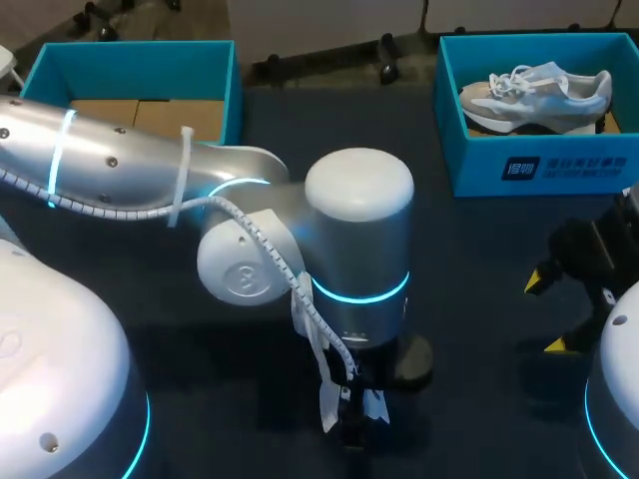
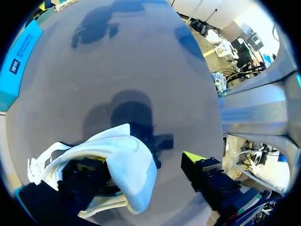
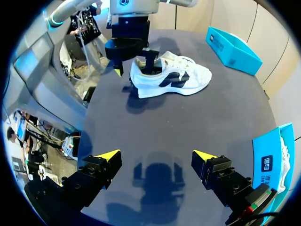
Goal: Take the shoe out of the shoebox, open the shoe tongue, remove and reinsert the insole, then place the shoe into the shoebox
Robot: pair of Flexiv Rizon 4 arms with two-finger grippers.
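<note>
The shoe (image 3: 174, 81) lies on the table (image 3: 202, 127). My left tool (image 3: 134, 69) is spread, with one finger inside the shoe's opening. I'd pry slowly and bring the released right tool (image 3: 155, 157), well apart from the shoe, over to steady it.

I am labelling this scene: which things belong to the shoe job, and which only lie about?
In the job: white shoe on the table; left gripper, one finger inside it; empty shoebox.
Lying about: second shoebox; grey shoe in it.

Matt dark table (image 1: 479, 249), glossy silver left arm (image 1: 110, 160), white fabric shoe (image 3: 197, 75).
</note>
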